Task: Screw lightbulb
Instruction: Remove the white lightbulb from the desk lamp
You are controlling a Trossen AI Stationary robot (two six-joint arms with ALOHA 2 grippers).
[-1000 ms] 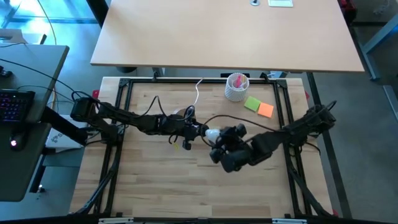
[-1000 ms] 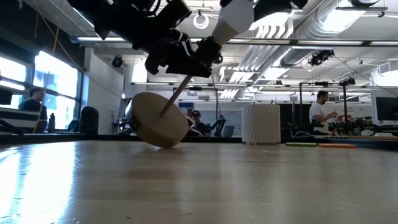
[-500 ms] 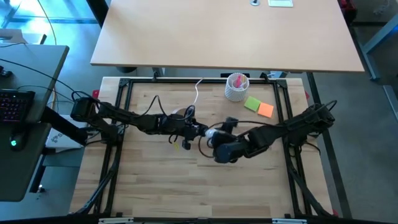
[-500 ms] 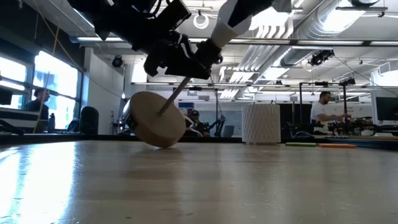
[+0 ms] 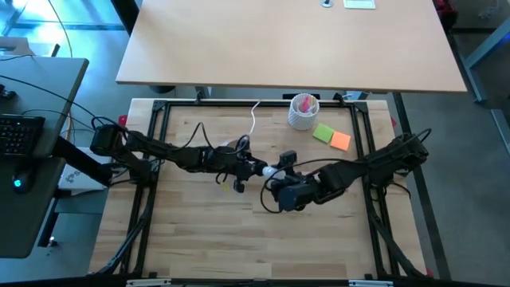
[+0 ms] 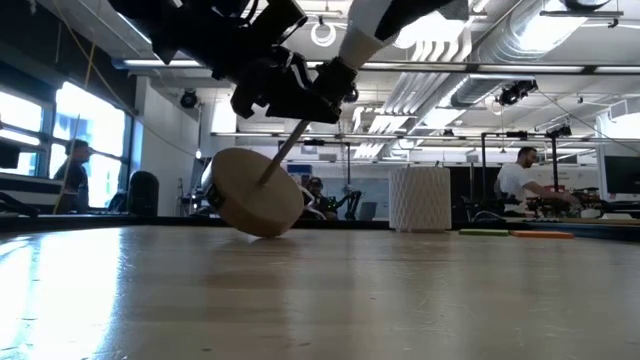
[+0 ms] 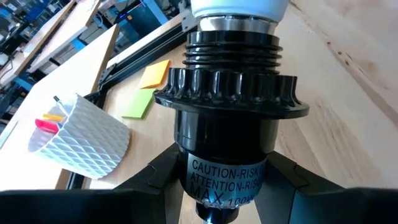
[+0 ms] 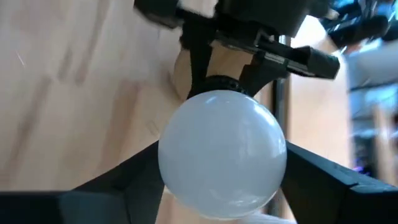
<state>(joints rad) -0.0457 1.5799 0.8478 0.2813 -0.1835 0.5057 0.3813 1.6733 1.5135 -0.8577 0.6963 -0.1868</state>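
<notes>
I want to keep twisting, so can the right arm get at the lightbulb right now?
Probably yes: the right gripper already sits with a finger on either side of the lightbulb, whose base is in the black socket that the left gripper holds.

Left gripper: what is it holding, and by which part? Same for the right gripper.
The left gripper clamps the black socket by its lower neck. The right gripper has the lightbulb by its white globe.

Left gripper (image 5: 253,167) clamped, right gripper (image 5: 275,177) facing it.
</notes>
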